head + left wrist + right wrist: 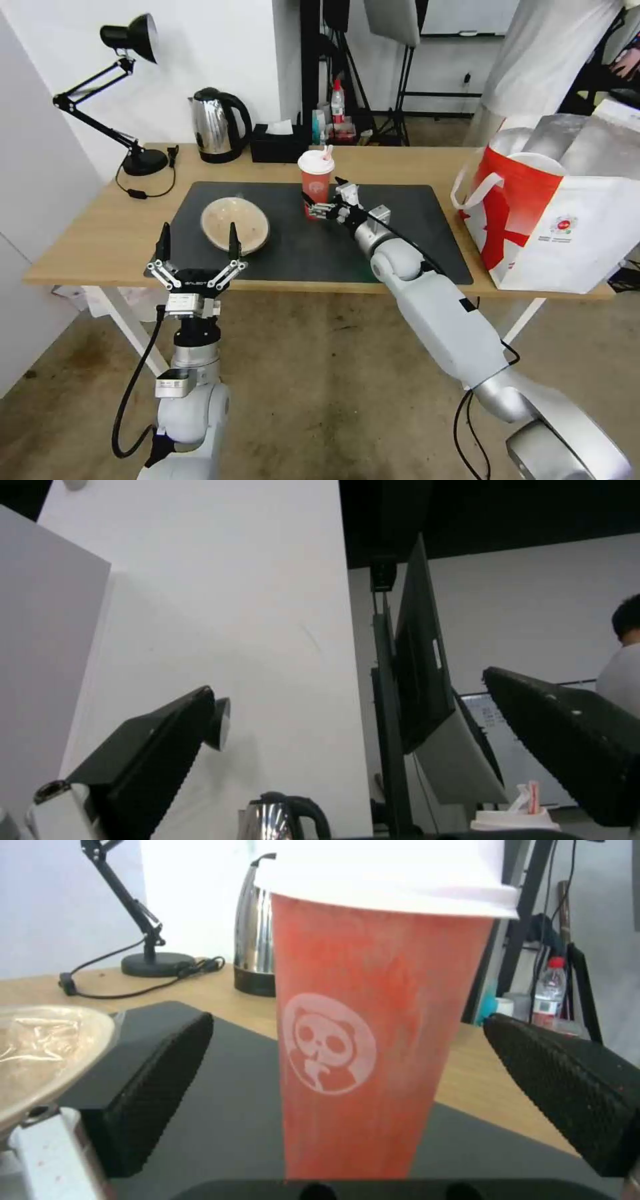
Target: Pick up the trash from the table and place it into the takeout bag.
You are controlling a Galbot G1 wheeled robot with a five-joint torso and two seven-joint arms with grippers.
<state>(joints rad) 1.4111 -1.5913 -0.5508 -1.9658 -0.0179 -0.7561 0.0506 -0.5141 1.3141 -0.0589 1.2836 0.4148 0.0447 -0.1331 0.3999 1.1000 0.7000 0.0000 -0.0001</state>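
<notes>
**Right gripper at drink cup, jaws open**

The right arm reaches diagonally from lower right toward frame centre. The right gripper (325,197) stands with jaws spread either side of the upright red cup (315,184) on the grey mat (400,220); fingers (157,1085) clear of the cup wall. The left gripper (197,244) points upward at lower left, jaws wide, in front of the table (100,233) edge. The beige bowl (235,225) sits left of centre. The takeout bag (567,220) stands at right. Kettle (215,125) and tissue box (277,143) stand behind.

A red paper cup with white lid and straw (316,185) stands upright on the dark grey mat (413,233); a shallow beige bowl (235,225) sits nearby; the red-and-white foil-lined takeout bag (567,220) stands open at the light-wood surface's (100,233) right end.
</notes>
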